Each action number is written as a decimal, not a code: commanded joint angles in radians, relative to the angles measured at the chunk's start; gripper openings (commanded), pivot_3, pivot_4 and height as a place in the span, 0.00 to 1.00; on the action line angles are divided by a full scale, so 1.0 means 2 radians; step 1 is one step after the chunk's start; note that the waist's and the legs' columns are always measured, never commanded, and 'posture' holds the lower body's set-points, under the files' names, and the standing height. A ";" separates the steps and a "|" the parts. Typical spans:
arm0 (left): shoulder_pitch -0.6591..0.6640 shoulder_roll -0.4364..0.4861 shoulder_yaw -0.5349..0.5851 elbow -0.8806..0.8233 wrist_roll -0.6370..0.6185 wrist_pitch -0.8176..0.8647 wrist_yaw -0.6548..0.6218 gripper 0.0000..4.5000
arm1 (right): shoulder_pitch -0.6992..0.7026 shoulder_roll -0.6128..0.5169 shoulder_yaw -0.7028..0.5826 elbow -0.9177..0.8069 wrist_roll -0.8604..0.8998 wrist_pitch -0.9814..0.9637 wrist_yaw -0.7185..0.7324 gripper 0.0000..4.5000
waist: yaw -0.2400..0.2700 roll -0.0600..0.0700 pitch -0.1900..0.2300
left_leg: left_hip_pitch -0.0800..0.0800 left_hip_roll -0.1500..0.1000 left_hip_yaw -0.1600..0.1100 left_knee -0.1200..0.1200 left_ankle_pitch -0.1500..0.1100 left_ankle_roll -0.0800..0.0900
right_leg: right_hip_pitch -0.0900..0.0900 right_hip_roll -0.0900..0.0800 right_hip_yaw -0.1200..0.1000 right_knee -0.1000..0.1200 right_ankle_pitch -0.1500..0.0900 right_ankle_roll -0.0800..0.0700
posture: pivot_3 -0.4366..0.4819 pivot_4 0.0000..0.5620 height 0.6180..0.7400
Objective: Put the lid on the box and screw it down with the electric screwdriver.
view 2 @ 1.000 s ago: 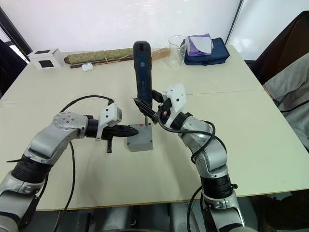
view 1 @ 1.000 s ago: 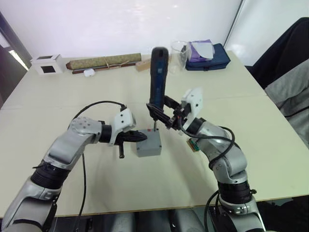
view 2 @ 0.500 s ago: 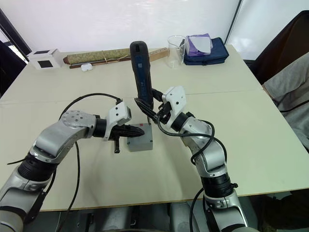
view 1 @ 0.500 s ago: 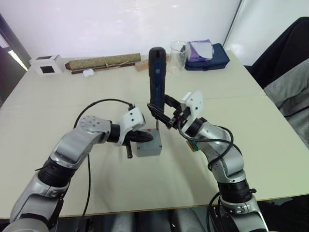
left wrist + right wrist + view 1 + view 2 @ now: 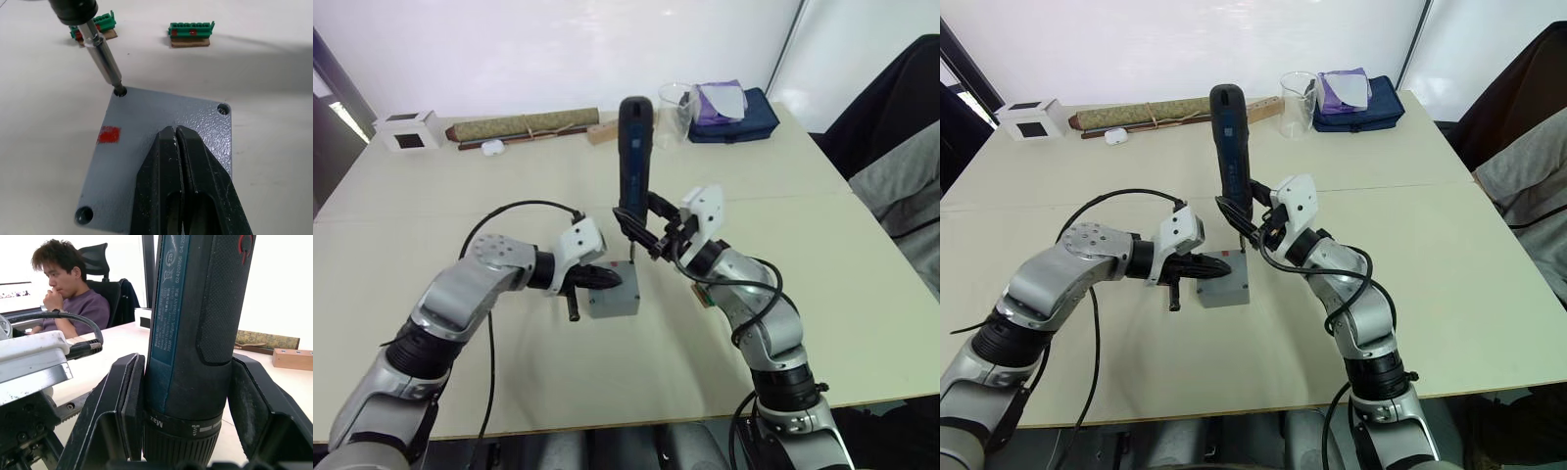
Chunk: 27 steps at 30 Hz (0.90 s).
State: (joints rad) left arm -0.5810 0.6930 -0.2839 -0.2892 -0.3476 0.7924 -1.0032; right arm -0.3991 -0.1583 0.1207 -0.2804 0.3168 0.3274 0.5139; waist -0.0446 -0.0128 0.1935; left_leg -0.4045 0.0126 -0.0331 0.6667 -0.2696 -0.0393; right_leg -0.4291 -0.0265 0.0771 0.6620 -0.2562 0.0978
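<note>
The grey box [image 5: 615, 302] stands at the table's middle with the grey lid [image 5: 142, 120] lying flat on it; the top face carries a small red mark and corner screw holes. My left gripper [image 5: 176, 131] is shut, its fingertips resting on the lid from the left [image 5: 604, 278]. The black electric screwdriver [image 5: 633, 157] stands nearly upright, and my right gripper [image 5: 648, 227] is shut on its lower body. The metal bit [image 5: 103, 58] sits in the lid's far corner hole. In the right wrist view the fingers [image 5: 128, 396] clamp the screwdriver [image 5: 195, 323].
Two green connector boards [image 5: 191, 34] lie to the right of the box. Along the far edge are a white cube [image 5: 408, 129], a rolled olive bundle [image 5: 524, 125], a wooden block [image 5: 602, 132], a clear beaker [image 5: 674, 98] and a blue bag [image 5: 734, 113]. A seated person [image 5: 68, 293] is nearby.
Over the last second my left arm moved slightly farther in over the box and its shut fingers stayed on the lid. The screwdriver stayed over the far corner, shifting only slightly.
</note>
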 commanded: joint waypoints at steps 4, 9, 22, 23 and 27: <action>0.056 0.028 0.006 0.030 0.019 -0.066 -0.017 0.00 | 0.029 -0.010 0.022 -0.002 -0.021 0.004 -0.007 0.48 | -0.001 -0.001 -0.001 | 0.005 0.000 0.001 -0.001 0.000 0.000 | 0.004 0.000 0.001 0.000 -0.001 -0.001 | 0.48 0.27 1.00; 0.068 0.024 0.006 0.045 0.023 -0.090 -0.018 0.00 | 0.037 -0.011 0.032 0.004 -0.023 0.009 -0.009 0.48 | -0.001 -0.002 -0.002 | 0.013 0.001 0.001 -0.003 0.000 0.000 | 0.012 0.001 0.000 -0.001 -0.003 -0.003 | 0.48 0.27 1.00; 0.076 0.019 -0.001 0.054 0.029 -0.106 -0.016 0.00 | 0.030 -0.016 0.046 0.020 -0.037 0.034 -0.018 0.48 | -0.002 -0.004 -0.010 | 0.016 0.001 0.001 -0.007 0.000 0.000 | 0.014 0.001 0.000 -0.003 -0.004 -0.004 | 0.48 0.27 1.00; 0.076 0.019 -0.002 0.054 0.029 -0.106 -0.016 0.00 | 0.029 -0.017 0.046 0.021 -0.038 0.035 -0.019 0.48 | -0.002 -0.004 -0.010 | 0.016 0.001 0.001 -0.007 0.000 0.000 | 0.014 0.001 0.000 -0.004 -0.004 -0.004 | 0.48 0.27 1.00; 0.074 0.014 -0.004 0.055 0.031 -0.105 -0.014 0.00 | 0.024 -0.019 0.053 0.039 -0.049 0.050 -0.022 0.48 | -0.001 -0.004 -0.014 | 0.016 0.001 0.001 -0.008 0.000 0.000 | 0.014 0.001 0.000 -0.004 -0.005 -0.004 | 0.48 0.27 1.00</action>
State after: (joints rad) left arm -0.4550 0.7183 -0.2576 -0.2071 -0.3236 0.5605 -1.0363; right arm -0.3824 -0.1783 0.1933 -0.2707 0.2499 0.3646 0.4721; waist -0.0470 -0.0199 0.1662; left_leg -0.3713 0.0147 -0.0318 0.6510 -0.2699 -0.0391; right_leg -0.4003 -0.0252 0.0780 0.6529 -0.2653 0.0892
